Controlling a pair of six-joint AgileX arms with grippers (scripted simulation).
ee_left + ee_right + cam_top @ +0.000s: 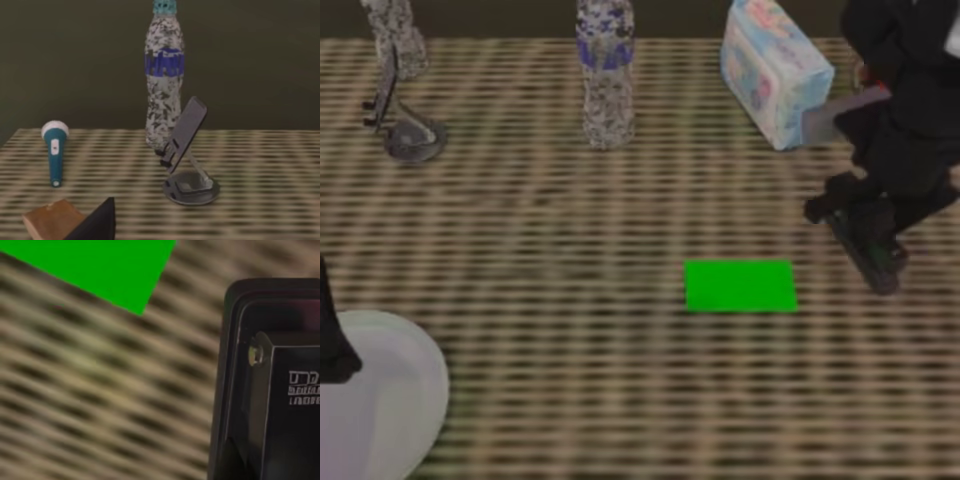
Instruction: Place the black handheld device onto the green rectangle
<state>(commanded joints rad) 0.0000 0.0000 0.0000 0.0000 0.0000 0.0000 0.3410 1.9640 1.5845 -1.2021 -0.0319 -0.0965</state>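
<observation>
Right gripper: closed on the black handheld device, right of the green rectangle, apart from it. Left gripper: parked at near left; finger state unclear.

The right end effector covers most of the black handheld device beneath it, and the green rectangle nearby is cut off in the right wrist view.

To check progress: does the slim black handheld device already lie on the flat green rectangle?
No, the flat green rectangle lies bare.
</observation>
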